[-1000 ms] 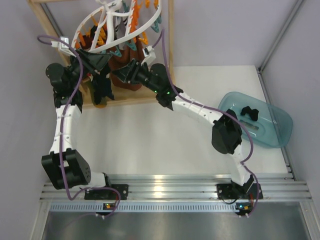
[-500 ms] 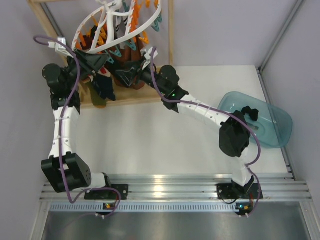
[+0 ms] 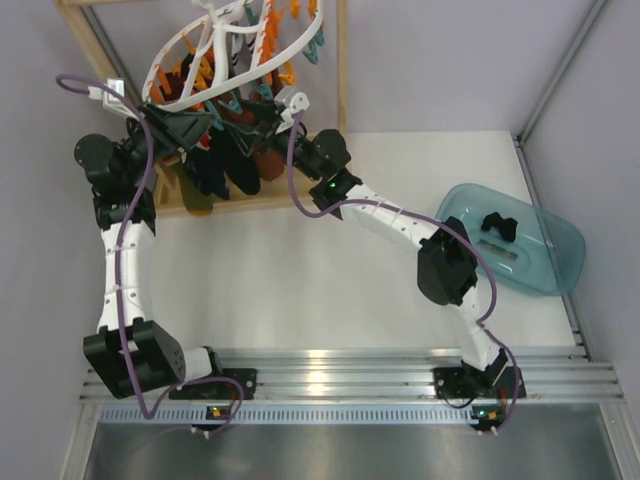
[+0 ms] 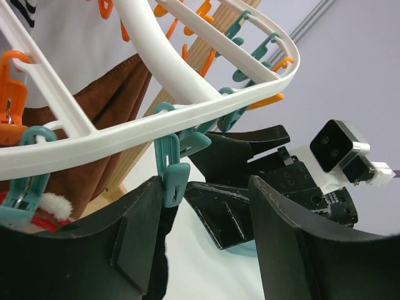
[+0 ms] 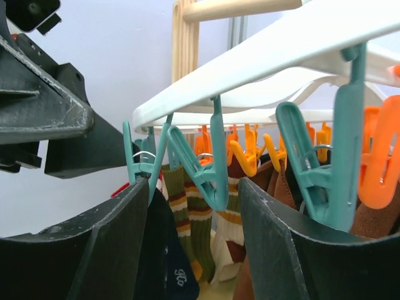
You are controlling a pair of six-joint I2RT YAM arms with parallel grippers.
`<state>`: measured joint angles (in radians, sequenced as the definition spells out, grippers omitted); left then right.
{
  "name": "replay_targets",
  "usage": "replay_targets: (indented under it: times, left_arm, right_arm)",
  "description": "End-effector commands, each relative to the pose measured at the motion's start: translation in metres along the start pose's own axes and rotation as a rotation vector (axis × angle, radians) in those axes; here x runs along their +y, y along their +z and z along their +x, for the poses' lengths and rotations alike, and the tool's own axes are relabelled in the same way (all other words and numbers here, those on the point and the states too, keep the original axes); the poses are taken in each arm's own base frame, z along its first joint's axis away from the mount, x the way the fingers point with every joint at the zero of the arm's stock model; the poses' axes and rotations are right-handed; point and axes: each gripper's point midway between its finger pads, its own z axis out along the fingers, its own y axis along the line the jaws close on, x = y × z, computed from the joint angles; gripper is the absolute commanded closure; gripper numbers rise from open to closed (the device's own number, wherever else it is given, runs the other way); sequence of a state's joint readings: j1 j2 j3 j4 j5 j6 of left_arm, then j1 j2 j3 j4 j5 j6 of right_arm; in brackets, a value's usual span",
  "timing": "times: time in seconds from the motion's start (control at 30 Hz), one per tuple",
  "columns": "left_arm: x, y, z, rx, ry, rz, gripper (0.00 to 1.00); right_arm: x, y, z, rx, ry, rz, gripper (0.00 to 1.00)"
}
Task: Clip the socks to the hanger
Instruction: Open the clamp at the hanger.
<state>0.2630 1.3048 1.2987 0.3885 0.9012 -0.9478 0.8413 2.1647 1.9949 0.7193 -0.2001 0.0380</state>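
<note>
The round white hanger [image 3: 213, 50] with orange and teal clips hangs at the back left. A black sock [image 3: 228, 170] hangs under its near rim between my two grippers. My left gripper [image 3: 200, 135] is open. In the left wrist view [image 4: 206, 187] a teal clip [image 4: 172, 178] holds the black sock [image 4: 159, 256] right against its left finger. My right gripper [image 3: 262, 130] is open. In the right wrist view [image 5: 194, 187] a teal clip [image 5: 212, 175] hangs between its fingers, and the black sock [image 5: 165, 256] hangs by its left finger. Another black sock [image 3: 497, 224] lies in the bin.
A wooden frame [image 3: 250, 200] stands around the hanger. Rust-brown cloth [image 4: 106, 106] and striped socks [image 5: 200, 219] hang behind the clips. A translucent teal bin [image 3: 560, 250] sits at the right edge of the white table. The right gripper's body shows in the left wrist view [image 4: 250, 181].
The right gripper has moved back and up under the hanger's rim, and the left one has barely moved. The black sock now hangs higher, between them.
</note>
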Motion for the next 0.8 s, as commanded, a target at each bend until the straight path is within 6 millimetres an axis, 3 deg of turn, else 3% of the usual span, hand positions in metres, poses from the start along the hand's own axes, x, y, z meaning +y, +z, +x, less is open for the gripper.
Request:
replay_targets:
  times: [0.0,0.13,0.23,0.27,0.37,0.5,0.77]
  left_arm:
    - [-0.028,-0.01,-0.002,0.014,0.022,0.069,0.38]
    - [-0.035,-0.016,0.001,0.033,0.018,0.079,0.39]
    - [-0.037,-0.02,0.0,0.032,0.029,0.055,0.39]
    - [-0.037,-0.02,0.0,0.027,0.044,0.048,0.39]
    - [-0.036,-0.021,-0.008,-0.018,0.063,0.007,0.4]
    - [-0.039,-0.021,-0.019,-0.068,0.083,-0.029,0.43]
    - [-0.028,-0.004,-0.032,-0.135,0.109,-0.138,0.51]
  right_arm:
    - [-0.001,0.013,-0.035,-0.133,-0.074,-0.019,0.42]
    - [-0.004,0.016,-0.034,-0.143,-0.117,-0.007,0.46]
    - [-0.003,0.017,-0.039,-0.15,-0.147,0.008,0.56]
    - [-0.003,0.017,-0.044,-0.157,-0.164,0.013,0.66]
    - [0.002,0.017,-0.052,-0.167,-0.225,0.038,0.83]
    - [0.013,0.017,-0.056,-0.166,-0.32,0.051,0.97]
    - [0.036,0.016,-0.055,-0.14,-0.538,0.161,1.0]
